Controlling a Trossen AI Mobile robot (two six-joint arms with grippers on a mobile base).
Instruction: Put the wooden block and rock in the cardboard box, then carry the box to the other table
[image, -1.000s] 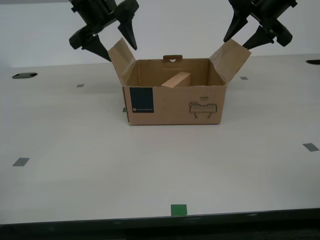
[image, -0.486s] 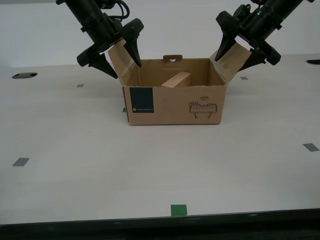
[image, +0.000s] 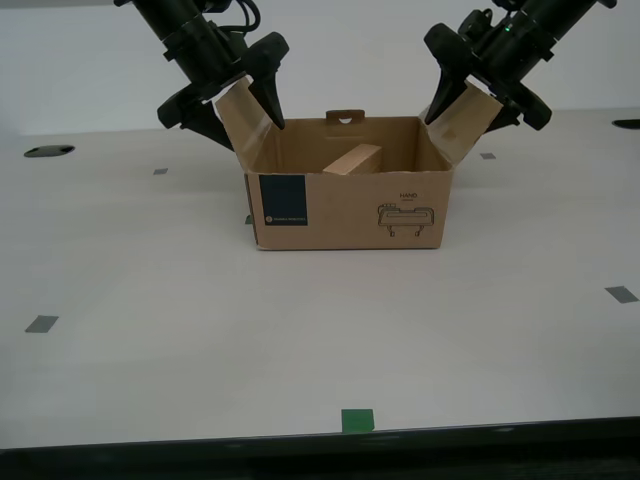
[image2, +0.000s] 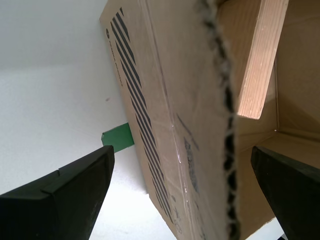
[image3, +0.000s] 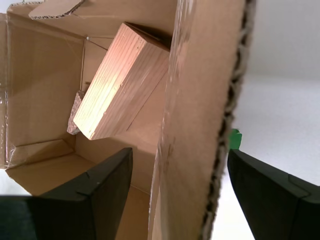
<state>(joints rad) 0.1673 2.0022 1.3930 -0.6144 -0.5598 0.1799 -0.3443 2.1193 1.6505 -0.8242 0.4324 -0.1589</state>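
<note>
Cardboard stood between the fingers of both claws. The cardboard box (image: 350, 210) sat on the pale tabletop (image: 150, 330), its long axis running across the exterior view, with one arm over each end.

The wooden block (image: 353, 160) already lay inside, leaning on a slant. In the first wrist view the rock (image3: 75, 112) showed tucked under the block's low end. The packing therefore looked finished, and the carry to the other table looked like the step in hand.

The first claw (image3: 185, 192) was spread wide and held nothing. It straddled one raised side flap (image3: 205, 100), with one finger inside the box and one outside. The second claw (image2: 177, 187) was equally wide and empty, and straddled another flap (image2: 170, 100) in the same way. No finger could be seen pressing the board.

In the exterior view the flaps (image: 240, 115) leaned outward, each rising into the open fingers above it. Neither arm looked nearer than the other. The wrist views did not settle which arm was which.

Closing straight across each flap's thickness would probably be enough. Thin board may buckle or tear under the load.
</note>
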